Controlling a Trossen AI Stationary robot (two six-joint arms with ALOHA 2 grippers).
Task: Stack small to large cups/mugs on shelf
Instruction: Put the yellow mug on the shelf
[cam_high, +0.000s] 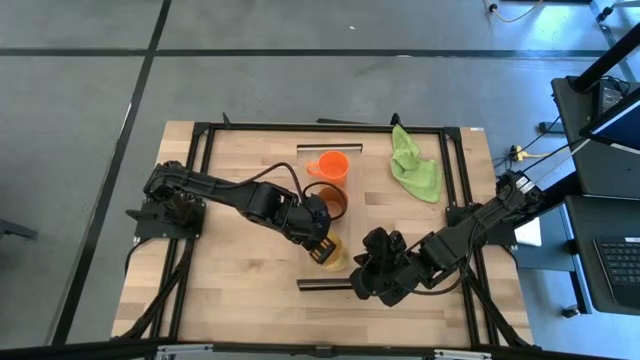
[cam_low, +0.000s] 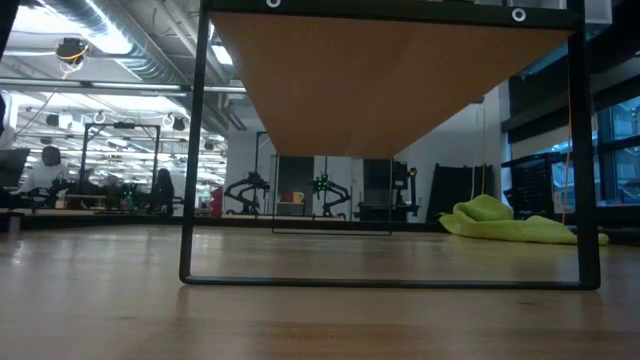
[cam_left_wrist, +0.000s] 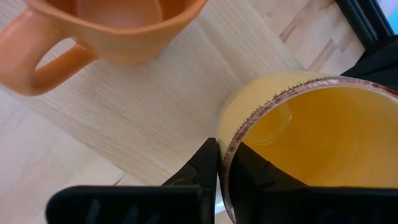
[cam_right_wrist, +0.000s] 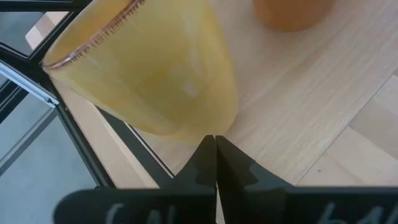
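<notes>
Three mugs: all sit on or over the pale shelf (cam_high: 330, 215) in the middle of the bench (cam_high: 230, 270), seen from above.
Bright orange mug (cam_high: 333, 166): stands at the far end of the shelf, its handle toward the left arm's side.
Brown-orange mug (cam_high: 334, 200): just beside the bright one, nearer the front, partly hidden by the left arm.
Yellow mug (cam_high: 333, 255): near the front end of the shelf, between the two tools; the left wrist view shows its open mouth (cam_left_wrist: 317, 143) tilted toward the camera, with the brown-orange mug (cam_left_wrist: 112, 28) a little way off on the pale board (cam_left_wrist: 155, 112).
Left tool (cam_high: 324, 249): reaches in from the left side and is clamped on the yellow mug's rim, one finger (cam_left_wrist: 202, 165) outside the wall and the other inside.
Right tool (cam_high: 365, 272): is held up over the front of the bench, just beside the yellow mug (cam_right_wrist: 149, 74); its fingers (cam_right_wrist: 205, 162) are pressed together, holding nothing, their tips close under the mug's side.
Green cloth (cam_high: 413, 165): crumpled at the far right of the bench, well apart from the mugs; the low view shows it (cam_low: 505, 222) beyond the dark frame.
Low view: the underside of a wooden board fills the top; no mug or tool shows there.
</notes>
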